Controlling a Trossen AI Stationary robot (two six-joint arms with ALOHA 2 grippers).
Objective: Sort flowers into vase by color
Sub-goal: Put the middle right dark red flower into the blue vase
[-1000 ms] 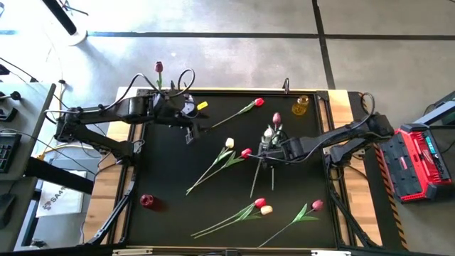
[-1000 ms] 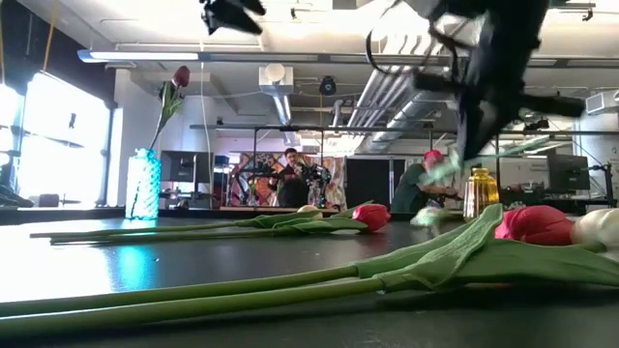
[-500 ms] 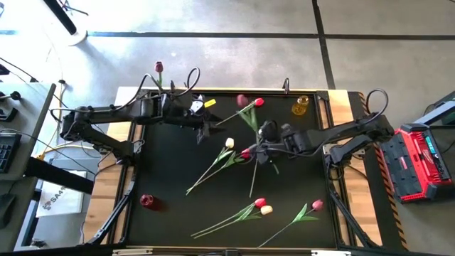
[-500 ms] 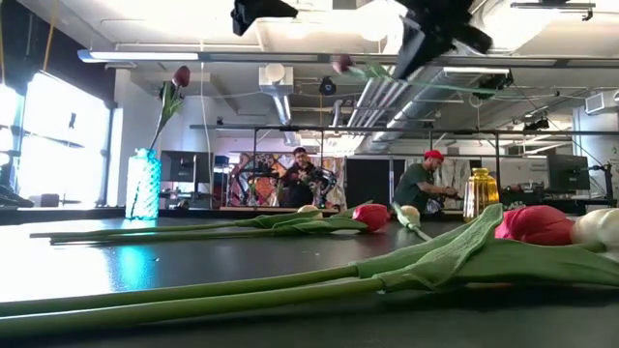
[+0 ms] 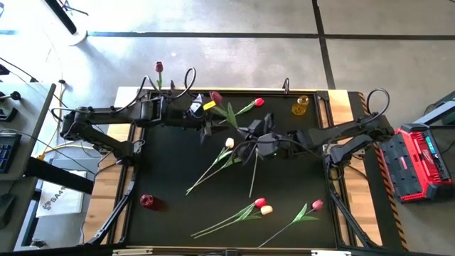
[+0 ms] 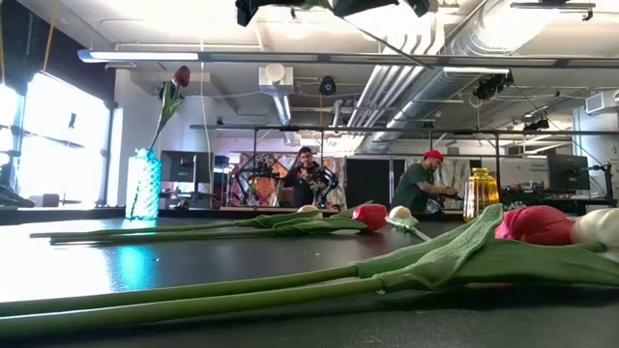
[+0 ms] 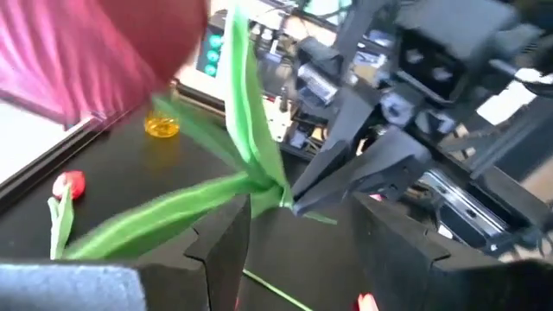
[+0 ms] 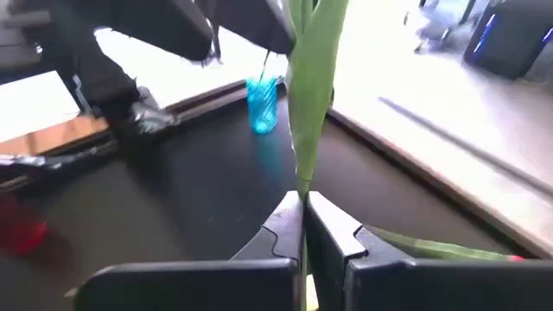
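Your right gripper [image 5: 250, 132] has its jaws clamped on the stem of a dark pink tulip [image 5: 216, 97], lifted above the tabletop [image 5: 170, 171] near centre. The head points to 10 o'clock, toward your left gripper [image 5: 206, 131], whose jaws stand apart just beside the leaves. A blue vase [image 6: 143, 186] at 11 o'clock holds 1 red tulip [image 6: 180, 76].

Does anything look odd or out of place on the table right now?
Nothing looks spilled or broken. Loose tulips lie scattered at angles on the table, awaiting sorting. The right gripper holds a dark pink tulip in the air, near the open left gripper.
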